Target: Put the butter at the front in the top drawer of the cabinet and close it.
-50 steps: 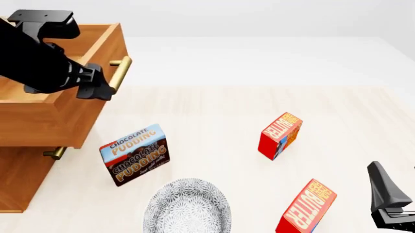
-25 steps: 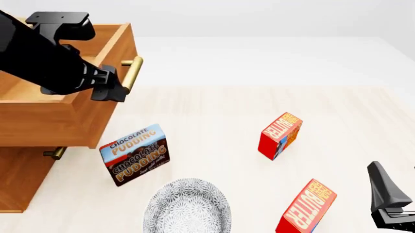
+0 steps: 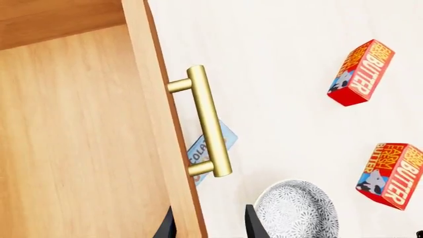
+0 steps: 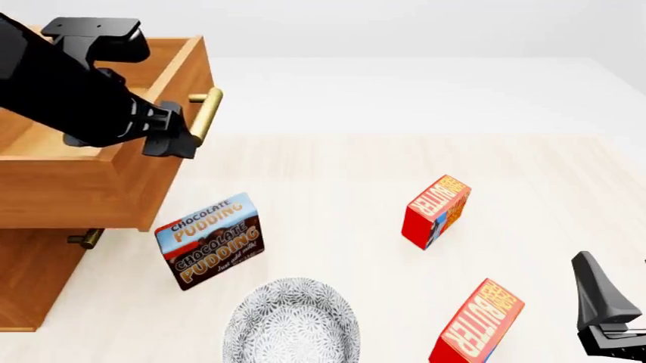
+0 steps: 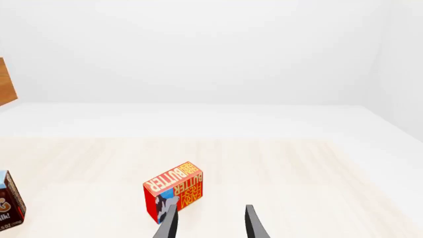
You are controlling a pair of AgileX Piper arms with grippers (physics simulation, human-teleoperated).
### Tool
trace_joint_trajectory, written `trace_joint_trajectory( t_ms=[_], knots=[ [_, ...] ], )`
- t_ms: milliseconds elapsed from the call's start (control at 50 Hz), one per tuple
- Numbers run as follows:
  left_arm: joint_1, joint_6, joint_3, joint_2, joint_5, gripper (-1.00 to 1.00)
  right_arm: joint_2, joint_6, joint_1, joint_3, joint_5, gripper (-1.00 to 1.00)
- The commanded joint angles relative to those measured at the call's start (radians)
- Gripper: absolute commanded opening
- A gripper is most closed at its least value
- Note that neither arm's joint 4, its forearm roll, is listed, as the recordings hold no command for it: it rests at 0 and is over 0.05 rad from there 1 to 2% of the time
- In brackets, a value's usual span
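Observation:
The front butter (image 4: 476,324) stands tilted on the table near its front edge; it also shows in the left wrist view (image 3: 391,174). Its twin carton (image 4: 436,212) stands farther back and shows in the right wrist view (image 5: 173,197). The cabinet (image 4: 30,280) is at the left with its top drawer (image 4: 111,189) pulled out and nothing visible inside. My left gripper (image 4: 166,136) is open, its fingers astride the drawer's front wall (image 3: 162,144) beside the brass handle (image 3: 208,121). My right gripper (image 4: 597,302) is open and empty, to the right of the front butter.
A Chocolate Pudding box (image 4: 209,240) stands just in front of the open drawer. A grey patterned bowl (image 4: 290,321) sits at the front centre, left of the front butter. The lower drawer's handle (image 4: 86,239) pokes out under the top drawer.
The top drawer slid a little farther out with my left gripper between one second and half a second ago. Since then nothing has moved. The right arm stayed still.

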Motion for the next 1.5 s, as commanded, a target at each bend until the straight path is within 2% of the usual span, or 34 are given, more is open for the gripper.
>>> trace_joint_trajectory(
  t_ms=[20, 120, 400, 660, 780, 880, 900, 940, 1060, 1140, 1240, 1260, 1420, 1440, 1500],
  knots=[
    [0.022, 0.046, -0.055, 0.0, 0.025, 1.0, -0.001, 0.001, -0.001, 0.001, 0.0, 1.0],
    [0.054, 0.074, -0.087, -0.014, 0.061, 1.0, -0.001, 0.0, -0.001, 0.001, 0.0, 1.0],
    [0.064, 0.107, -0.122, -0.028, 0.104, 1.0, -0.001, 0.001, -0.001, 0.001, 0.0, 1.0],
    [0.025, 0.149, -0.126, -0.051, 0.105, 1.0, -0.001, 0.001, -0.001, 0.001, 0.0, 1.0],
    [0.019, 0.193, -0.144, -0.063, 0.105, 1.0, -0.001, 0.0, -0.001, 0.001, 0.0, 1.0],
    [-0.012, 0.219, -0.157, -0.069, 0.105, 1.0, -0.001, 0.001, -0.001, 0.001, 0.0, 1.0],
    [-0.032, 0.207, -0.166, -0.067, 0.105, 1.0, -0.001, 0.001, -0.001, 0.001, 0.0, 1.0],
    [-0.01, 0.242, -0.172, -0.076, 0.105, 1.0, -0.001, 0.0, 0.0, 0.001, 0.0, 1.0],
    [-0.064, 0.275, -0.205, -0.077, 0.105, 1.0, -0.001, 0.0, -0.001, 0.001, 0.0, 1.0],
    [-0.09, 0.268, -0.226, -0.072, 0.105, 1.0, -0.001, 0.001, -0.001, 0.001, 0.0, 1.0],
    [-0.123, 0.298, -0.242, -0.069, 0.105, 1.0, -0.001, 0.0, -0.001, 0.001, 0.0, 1.0],
    [-0.157, 0.294, -0.261, -0.06, 0.105, 1.0, -0.001, 0.0, -0.001, 0.001, 0.0, 1.0],
    [-0.171, 0.316, -0.285, -0.055, 0.104, 1.0, -0.001, 0.001, -0.001, 0.001, 0.0, 1.0],
    [-0.213, 0.313, -0.326, -0.037, 0.105, 1.0, -0.001, 0.0, -0.001, 0.001, 0.0, 1.0],
    [-0.212, 0.323, -0.332, -0.031, 0.103, 1.0, -0.001, 0.0, -0.001, 0.001, 0.0, 1.0]
  ],
)
